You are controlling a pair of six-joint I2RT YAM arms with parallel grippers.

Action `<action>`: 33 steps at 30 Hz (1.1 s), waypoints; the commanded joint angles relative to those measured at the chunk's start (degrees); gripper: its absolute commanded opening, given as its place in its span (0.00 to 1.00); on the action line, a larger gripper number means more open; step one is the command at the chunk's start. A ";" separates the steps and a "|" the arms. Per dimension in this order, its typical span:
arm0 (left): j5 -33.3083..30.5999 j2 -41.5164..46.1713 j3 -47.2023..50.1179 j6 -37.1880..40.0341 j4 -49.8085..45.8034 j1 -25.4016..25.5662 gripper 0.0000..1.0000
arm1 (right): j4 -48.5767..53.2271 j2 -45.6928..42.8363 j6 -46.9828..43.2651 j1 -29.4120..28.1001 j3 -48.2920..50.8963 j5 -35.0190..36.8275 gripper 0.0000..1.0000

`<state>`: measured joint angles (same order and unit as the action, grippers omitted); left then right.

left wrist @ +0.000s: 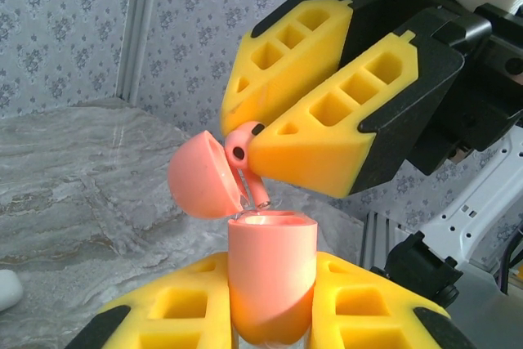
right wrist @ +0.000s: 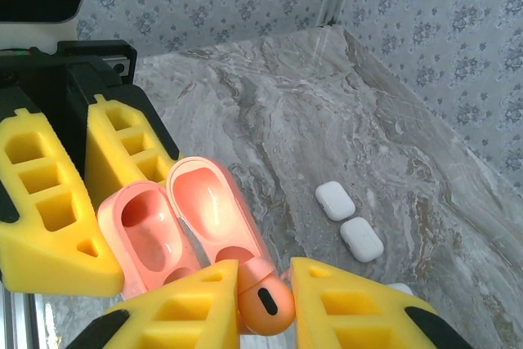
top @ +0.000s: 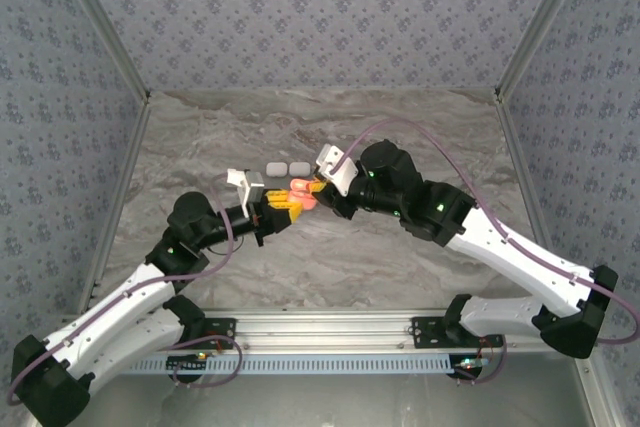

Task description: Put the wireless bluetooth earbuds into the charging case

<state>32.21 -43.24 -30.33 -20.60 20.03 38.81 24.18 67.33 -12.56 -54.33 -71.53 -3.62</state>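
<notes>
White arms, black joints, yellow fingers

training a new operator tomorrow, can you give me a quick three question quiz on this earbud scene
1. True or false: the left claw holds the coral case with its lid open.
2. What does the right claw grip?
A. a white case
B. a coral earbud
C. nothing
3. Fill in: in the top view, ___ white cases lie side by side just beyond the claws.

Key: 1 true; 2 B; 3 two
</notes>
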 commanded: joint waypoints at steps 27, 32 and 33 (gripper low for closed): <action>1.02 0.17 -1.80 0.03 2.95 0.66 0.00 | 1.51 -0.81 8.69 5.05 -3.35 -18.74 0.46; -1.47 0.77 -1.00 0.65 2.03 0.73 0.00 | -3.49 -4.74 15.04 9.17 -1.96 -19.72 0.62; -2.43 1.16 -0.66 0.78 1.90 0.74 0.00 | -3.70 -5.27 16.45 10.29 -1.43 -18.93 0.64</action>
<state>31.92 -43.20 -30.35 -20.58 19.94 39.13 23.90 65.06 -1.48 -46.09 -72.47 -21.34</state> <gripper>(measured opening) 0.188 0.629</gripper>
